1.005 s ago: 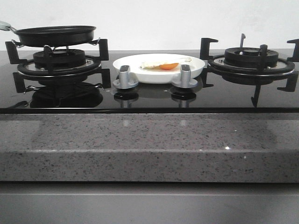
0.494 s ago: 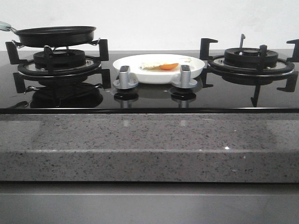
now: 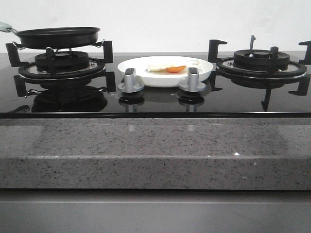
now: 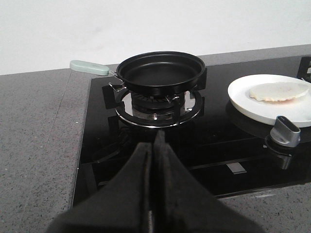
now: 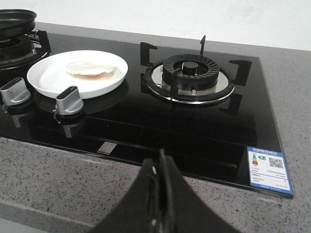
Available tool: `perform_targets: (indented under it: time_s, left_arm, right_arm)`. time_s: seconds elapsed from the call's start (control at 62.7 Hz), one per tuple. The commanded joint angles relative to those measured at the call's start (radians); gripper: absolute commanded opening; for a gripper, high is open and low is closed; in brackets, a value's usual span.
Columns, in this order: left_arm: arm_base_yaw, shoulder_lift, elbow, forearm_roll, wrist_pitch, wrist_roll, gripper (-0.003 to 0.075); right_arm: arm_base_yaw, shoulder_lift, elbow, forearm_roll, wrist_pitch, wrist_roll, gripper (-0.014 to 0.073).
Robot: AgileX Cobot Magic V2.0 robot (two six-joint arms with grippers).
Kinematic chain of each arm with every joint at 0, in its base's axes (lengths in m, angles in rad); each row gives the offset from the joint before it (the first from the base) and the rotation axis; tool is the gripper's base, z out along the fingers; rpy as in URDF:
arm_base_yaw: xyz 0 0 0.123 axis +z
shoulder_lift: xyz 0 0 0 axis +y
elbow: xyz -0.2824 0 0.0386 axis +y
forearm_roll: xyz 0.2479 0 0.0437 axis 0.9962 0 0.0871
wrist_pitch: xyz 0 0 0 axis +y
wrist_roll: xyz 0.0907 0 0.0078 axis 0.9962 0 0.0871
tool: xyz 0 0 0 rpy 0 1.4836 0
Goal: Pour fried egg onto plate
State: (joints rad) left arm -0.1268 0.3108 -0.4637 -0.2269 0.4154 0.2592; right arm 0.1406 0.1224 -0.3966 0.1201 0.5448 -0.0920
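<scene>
The fried egg point(image 3: 166, 67) lies on the white plate point(image 3: 204, 72) in the middle of the hob, between the two burners. Both also show in the left wrist view, egg point(image 4: 278, 91) and plate point(image 4: 243, 99), and in the right wrist view, egg point(image 5: 90, 68) and plate point(image 5: 48, 77). The black frying pan point(image 3: 57, 37) sits empty on the left burner, its pale green handle point(image 4: 88, 67) pointing away from the plate. My left gripper point(image 4: 154, 145) is shut and empty, back from the pan. My right gripper point(image 5: 159, 162) is shut and empty over the counter's front edge.
Two grey knobs point(image 3: 130, 80) point(image 3: 193, 79) stand in front of the plate. The right burner point(image 3: 261, 60) with its black grate is bare. A grey speckled counter point(image 3: 155, 150) runs along the front of the black glass hob.
</scene>
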Motion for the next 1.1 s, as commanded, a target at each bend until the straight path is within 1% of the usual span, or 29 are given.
perform_targets:
  time_s: [0.0,0.271,0.383,0.447,0.51,0.558,0.75,0.941,1.085]
  left_arm:
    - [-0.008,0.008,-0.026,-0.014,-0.071,-0.011,-0.0020]
    - [-0.008,0.008,-0.022,-0.012,-0.082,-0.011,-0.0020]
    - [-0.008,-0.010,0.010,0.049,-0.117,-0.019,-0.0020]
    - [-0.008,-0.037,0.036,0.123,-0.134,-0.081,-0.0020]
    - [-0.008,-0.082,0.074,0.227,-0.148,-0.188,-0.0020]
    - [-0.008,-0.124,0.105,0.264,-0.153,-0.247,-0.0020]
    - [0.025,-0.339,0.268,0.262,-0.153,-0.250,-0.0020]
    - [0.088,-0.324,0.391,0.235,-0.188,-0.250,-0.0020]
    - [0.108,-0.333,0.475,0.203,-0.326,-0.250,-0.0020]
  right_arm:
    - [0.000,0.010,-0.027,-0.004,-0.087,-0.009,-0.0118]
    - [0.000,0.010,-0.027,-0.004,-0.087,-0.009,-0.0118]
    - [0.000,0.010,-0.027,-0.004,-0.087,-0.009,-0.0118]
    - [0.000,0.010,-0.027,-0.004,-0.087,-0.009,-0.0118]
    - [0.000,0.010,-0.027,-0.004,-0.087,-0.009,-0.0118]
    - [0.000,0.010,-0.027,-0.004,-0.087,-0.009,-0.0118]
    - [0.000,0.010,-0.027,-0.004,-0.087,-0.009,-0.0118]
    - [0.000,0.010,-0.027,-0.004,-0.084,-0.009,-0.0118]
    - [0.000,0.010,-0.027,-0.004,-0.083,-0.009,-0.0118]
